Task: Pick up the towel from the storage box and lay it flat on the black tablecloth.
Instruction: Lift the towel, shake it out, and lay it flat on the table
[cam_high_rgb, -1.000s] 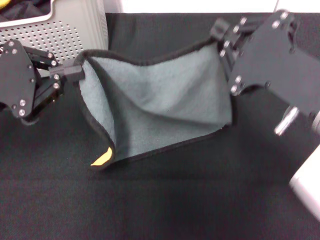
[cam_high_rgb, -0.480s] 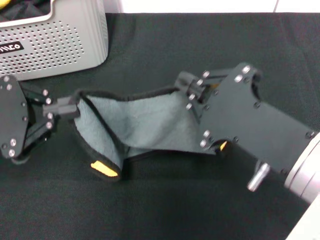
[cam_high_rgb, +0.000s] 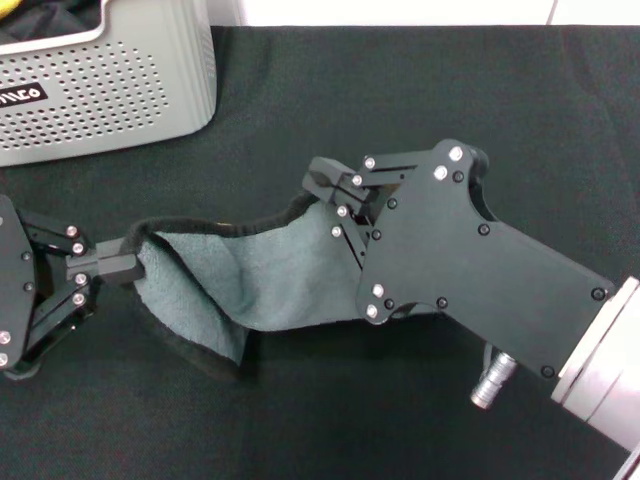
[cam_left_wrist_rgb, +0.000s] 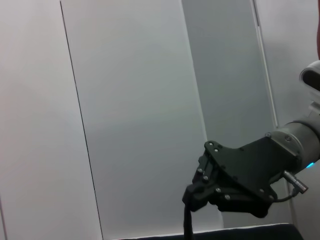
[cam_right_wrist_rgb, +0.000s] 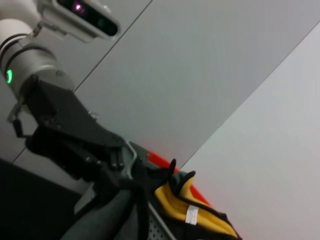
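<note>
The towel (cam_high_rgb: 265, 280), grey-green side up with a black border, hangs stretched between my two grippers just above the black tablecloth (cam_high_rgb: 330, 90). My left gripper (cam_high_rgb: 128, 265) is shut on its left corner. My right gripper (cam_high_rgb: 325, 185) is shut on its upper right corner. The towel's lower edge folds under near the cloth. The light grey perforated storage box (cam_high_rgb: 120, 85) stands at the back left. In the right wrist view the towel (cam_right_wrist_rgb: 107, 215) hangs below my left gripper (cam_right_wrist_rgb: 120, 182). The left wrist view shows my right gripper (cam_left_wrist_rgb: 192, 192) with the towel's dark edge below it.
More cloths lie in the storage box, yellow and black in the right wrist view (cam_right_wrist_rgb: 192, 210). A white wall runs behind the table's far edge (cam_high_rgb: 400, 12).
Both grippers have moved toward me with the towel. The towel has sagged and narrowed, and its yellow corner no longer shows.
</note>
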